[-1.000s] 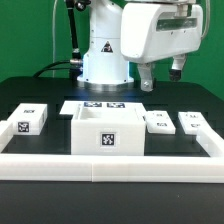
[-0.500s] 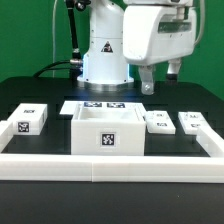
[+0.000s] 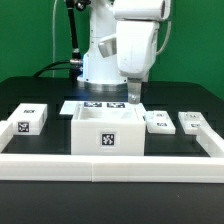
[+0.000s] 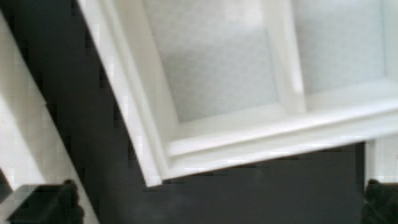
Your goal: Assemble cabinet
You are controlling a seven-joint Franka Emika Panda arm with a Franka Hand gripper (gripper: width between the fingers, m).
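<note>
Above the rear rim of the cabinet (image 3: 108,131), placed midway on the desk (image 3: 35,92), the tool (image 3: 133,98) is spread wide and empty, so an approach is judged in hand and descent astride that rim is required.

The black surface (image 3: 35,88) carries the cabinet (image 3: 108,130) at its middle, with the marker board (image 3: 100,105) just behind it. One small tagged block (image 3: 30,120) lies toward the exterior view's left, a second block (image 3: 157,122) and a third block (image 3: 192,122) toward its right. A low white rail (image 3: 110,162) runs along the front.
</note>
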